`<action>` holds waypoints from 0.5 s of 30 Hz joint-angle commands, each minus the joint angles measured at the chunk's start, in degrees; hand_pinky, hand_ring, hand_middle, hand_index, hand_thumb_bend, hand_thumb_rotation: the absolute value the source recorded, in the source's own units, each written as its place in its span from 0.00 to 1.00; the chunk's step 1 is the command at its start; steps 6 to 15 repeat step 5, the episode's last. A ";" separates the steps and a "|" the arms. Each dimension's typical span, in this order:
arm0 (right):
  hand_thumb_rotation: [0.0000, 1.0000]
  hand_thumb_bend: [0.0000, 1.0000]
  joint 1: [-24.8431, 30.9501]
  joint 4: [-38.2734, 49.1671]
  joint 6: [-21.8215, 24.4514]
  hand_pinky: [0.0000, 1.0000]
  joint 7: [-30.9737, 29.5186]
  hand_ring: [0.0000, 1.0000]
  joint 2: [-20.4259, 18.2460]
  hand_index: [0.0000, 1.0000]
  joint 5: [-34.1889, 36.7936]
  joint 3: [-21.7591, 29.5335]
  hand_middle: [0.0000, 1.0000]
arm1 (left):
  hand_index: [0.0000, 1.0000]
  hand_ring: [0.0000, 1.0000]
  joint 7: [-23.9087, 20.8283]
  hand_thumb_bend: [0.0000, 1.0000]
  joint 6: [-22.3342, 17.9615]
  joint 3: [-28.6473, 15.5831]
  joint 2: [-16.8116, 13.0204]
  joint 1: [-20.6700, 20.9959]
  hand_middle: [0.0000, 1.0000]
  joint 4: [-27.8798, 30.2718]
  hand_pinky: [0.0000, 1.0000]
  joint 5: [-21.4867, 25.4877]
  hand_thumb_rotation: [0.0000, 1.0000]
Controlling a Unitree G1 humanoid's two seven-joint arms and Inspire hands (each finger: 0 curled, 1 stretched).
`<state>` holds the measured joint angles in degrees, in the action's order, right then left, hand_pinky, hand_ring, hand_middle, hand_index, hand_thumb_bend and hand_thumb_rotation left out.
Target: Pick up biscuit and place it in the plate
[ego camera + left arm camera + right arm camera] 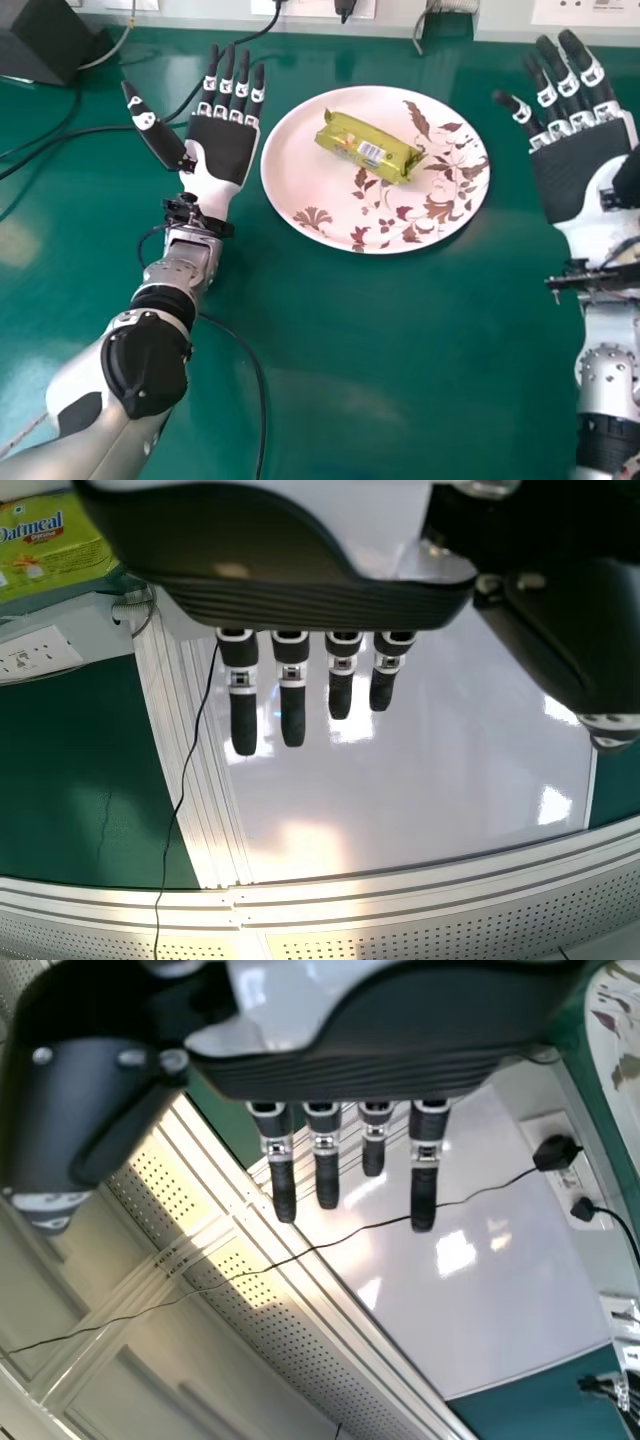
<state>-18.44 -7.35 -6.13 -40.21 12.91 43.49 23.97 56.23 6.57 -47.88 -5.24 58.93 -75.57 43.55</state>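
In the head view my left hand (222, 145) is left of the plate, palm up, its fingers straight and the thumb spread out. My right hand (582, 165) is to the plate's right, also open with nothing in it. The green biscuit pack (345, 135) lies on the white plate (310, 160) with brown floral print, slightly above its middle; neither hand touches it. In the left wrist view my left hand (290, 675) has its fingers extended, and the biscuit pack (60, 555) shows at the corner. The right wrist view has my right hand (325, 1160) with straight fingers and part of the plate (625, 1110).
A black box (45, 40) stands on the green table (400, 370) at the far left. Black cables (60, 140) run behind and beside my left arm. Along the table's far edge are wall sockets (585, 12) and plugs.
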 commanded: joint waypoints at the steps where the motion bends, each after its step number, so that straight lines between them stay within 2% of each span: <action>1: 0.23 1.00 1.69 0.90 -0.82 0.70 -1.46 0.74 -1.12 0.84 0.79 0.05 0.91 | 1.00 0.86 0.88 1.00 0.05 0.08 -0.25 -1.58 1.00 -0.58 0.72 -0.40 0.83; 15: 0.22 0.99 2.23 1.63 -1.24 0.69 -1.82 0.73 -1.95 0.85 0.45 -0.37 0.90 | 1.00 0.86 1.39 1.00 -0.22 0.36 -0.21 -1.69 1.00 -0.57 0.71 -0.72 0.83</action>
